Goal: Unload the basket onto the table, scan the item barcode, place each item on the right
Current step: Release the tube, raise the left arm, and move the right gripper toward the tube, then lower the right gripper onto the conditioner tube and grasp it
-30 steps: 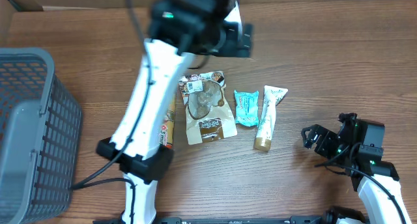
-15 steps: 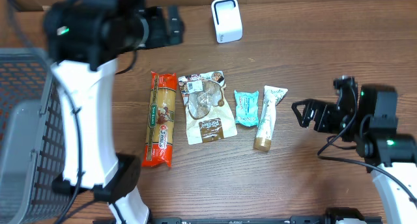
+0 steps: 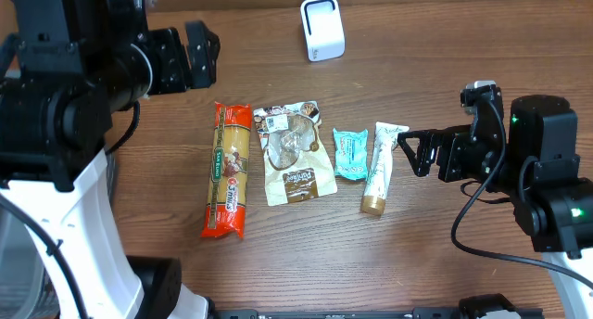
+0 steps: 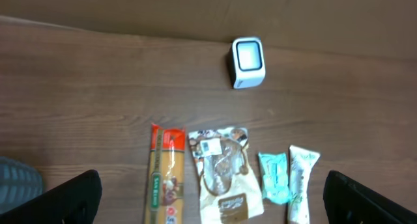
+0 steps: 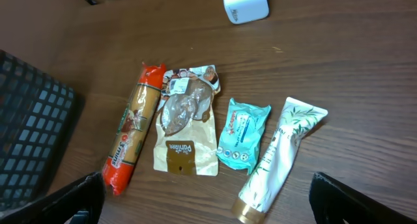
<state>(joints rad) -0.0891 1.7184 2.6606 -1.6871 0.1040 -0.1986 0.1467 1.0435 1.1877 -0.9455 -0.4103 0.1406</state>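
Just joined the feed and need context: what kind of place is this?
Likely a mock shop checkout: a white scanner, then pasta, a snack bag and a tube laid in a row, with a basket at the side.

Matt wood-grain table [image 3: 445, 69]; glossy plastic pasta pkt [image 3: 227, 182]; smooth white plastic scanner [image 3: 322, 28].

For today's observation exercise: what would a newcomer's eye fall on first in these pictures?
A row of four packages lies on the table: a red pasta packet, a brown pouch, a teal packet and a white tube. A small white scanner stands alone behind them, toward the far edge. The left gripper and the right gripper flank the row, both open and empty.
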